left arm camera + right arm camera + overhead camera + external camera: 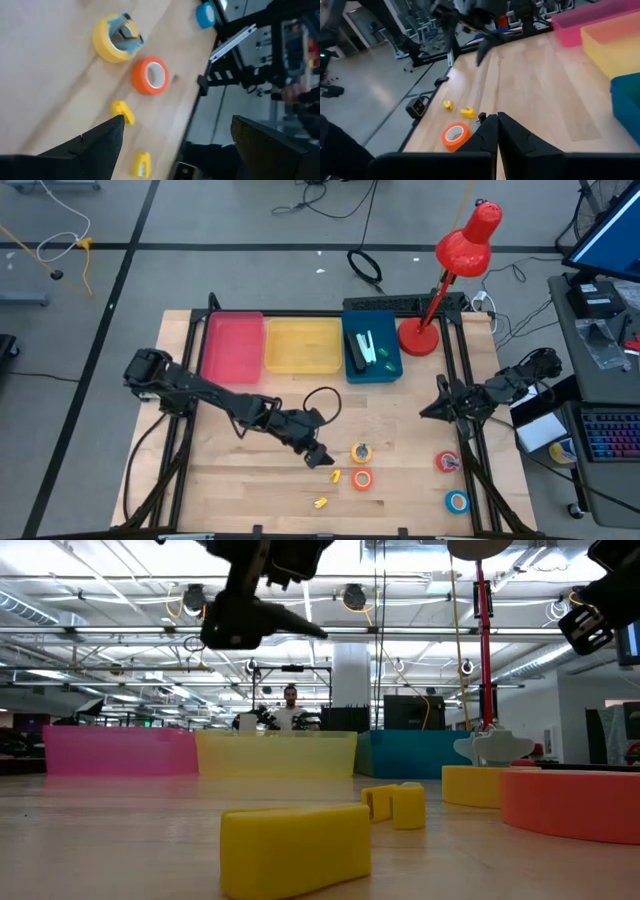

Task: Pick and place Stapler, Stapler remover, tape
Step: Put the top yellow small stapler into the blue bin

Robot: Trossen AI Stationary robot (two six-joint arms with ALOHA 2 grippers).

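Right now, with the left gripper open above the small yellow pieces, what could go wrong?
The open left gripper may nudge the small yellow plastic piece beneath it rather than straddle it. The yellow tape roll and orange tape roll lie close by, so a descending finger could catch either.

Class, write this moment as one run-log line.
left gripper: open, above table near yellow tape | right gripper: shut, empty, waiting | blue bin: holds items
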